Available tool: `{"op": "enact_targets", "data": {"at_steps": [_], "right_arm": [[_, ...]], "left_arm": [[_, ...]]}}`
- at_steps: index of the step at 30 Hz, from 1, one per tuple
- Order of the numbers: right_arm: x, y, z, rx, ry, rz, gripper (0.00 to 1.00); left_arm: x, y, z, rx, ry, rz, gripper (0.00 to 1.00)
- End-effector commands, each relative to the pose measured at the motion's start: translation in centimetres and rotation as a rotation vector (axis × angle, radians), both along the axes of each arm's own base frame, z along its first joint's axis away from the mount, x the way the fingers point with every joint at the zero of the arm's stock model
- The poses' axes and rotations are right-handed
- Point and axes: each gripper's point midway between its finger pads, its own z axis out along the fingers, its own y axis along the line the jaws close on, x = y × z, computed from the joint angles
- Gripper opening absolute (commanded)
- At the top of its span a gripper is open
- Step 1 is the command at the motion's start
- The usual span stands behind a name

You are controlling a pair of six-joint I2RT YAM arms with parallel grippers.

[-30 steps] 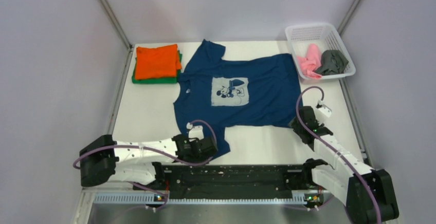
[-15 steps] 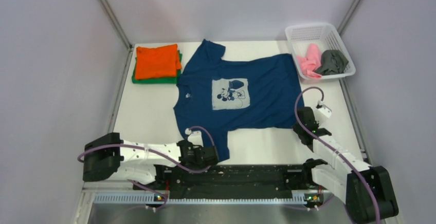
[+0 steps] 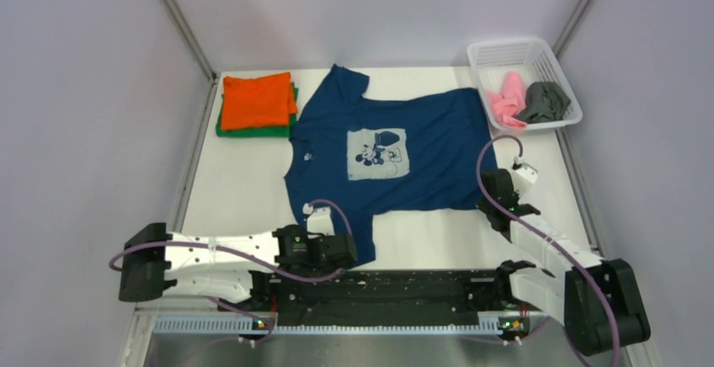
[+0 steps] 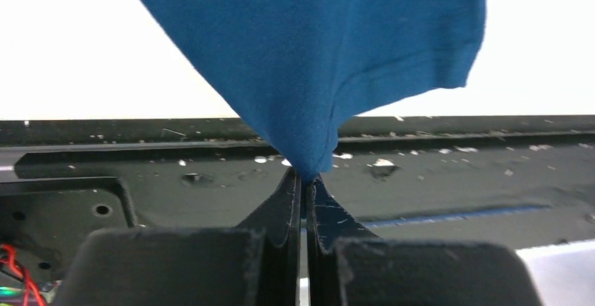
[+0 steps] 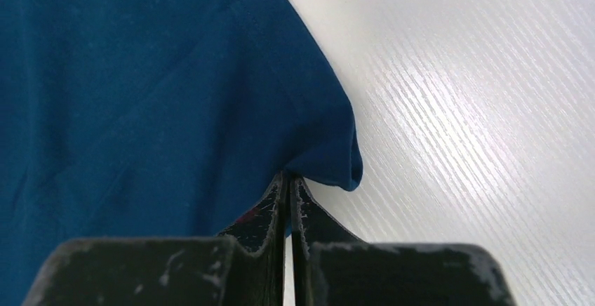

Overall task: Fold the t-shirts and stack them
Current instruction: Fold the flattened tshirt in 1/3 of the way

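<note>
from above, the navy blue cotton t-shirt (image 3: 421, 152) with a pale square cartoon-mouse print (image 3: 377, 152) lay spread face up across the middle of the white table (image 3: 244, 190), collar to the left and hem to the right; at the far left corner a folded orange t-shirt (image 3: 257, 99) sat on top of a folded green t-shirt (image 3: 253, 130); at the far right a white plastic mesh basket (image 3: 505, 51) held a crumpled pink t-shirt (image 3: 505, 106) beside a crumpled dark grey t-shirt (image 3: 543, 102); the left gripper (image 3: 349, 251) lay low at the near sleeve, and the right gripper (image 3: 490, 207) sat at the near hem corner; in the left wrist view, the left gripper (image 4: 304, 180) had its two black fingers pressed together on a pinch of the navy shirt (image 4: 316, 53), the sleeve cloth pulled into a point above the black base rail (image 4: 456, 180); in the right wrist view, the right gripper (image 5: 288, 180) was likewise clamped tight on the edge of the navy shirt (image 5: 140, 95), just beside its rounded corner, with the rest of the cloth lying flat on the white table (image 5: 477, 109).
</note>
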Motion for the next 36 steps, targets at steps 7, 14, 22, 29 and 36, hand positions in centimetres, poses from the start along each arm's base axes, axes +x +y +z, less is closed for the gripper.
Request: {"op": "enact_targets", "data": {"at_steps": [7, 14, 22, 29, 36], "right_arm": [[-2.6, 0.0, 2.9, 0.047, 0.005, -0.003, 0.0], [-5.1, -0.8, 4.1, 0.046, 0.012, -0.043, 0.0], [-4.4, -0.1, 3.4, 0.04, 0.055, 0.015, 0.0], [-2.0, 0.5, 4.8, 0.024, 0.041, 0.059, 0.0], [1.9, 0.7, 6.6, -0.029, 0.053, 0.073, 0.0]], "left_arm": [[-1.0, 1.4, 1.5, -0.035, 0.037, 0.038, 0.0], [-2.3, 1.1, 1.6, -0.142, 0.085, 0.023, 0.0], [1.3, -1.9, 4.6, -0.25, -0.124, -0.035, 0.0], [8.2, -5.9, 8.2, -0.354, -0.239, -0.097, 0.0], [17.3, -5.3, 11.8, -0.255, -0.334, -0.062, 0.0]]}}
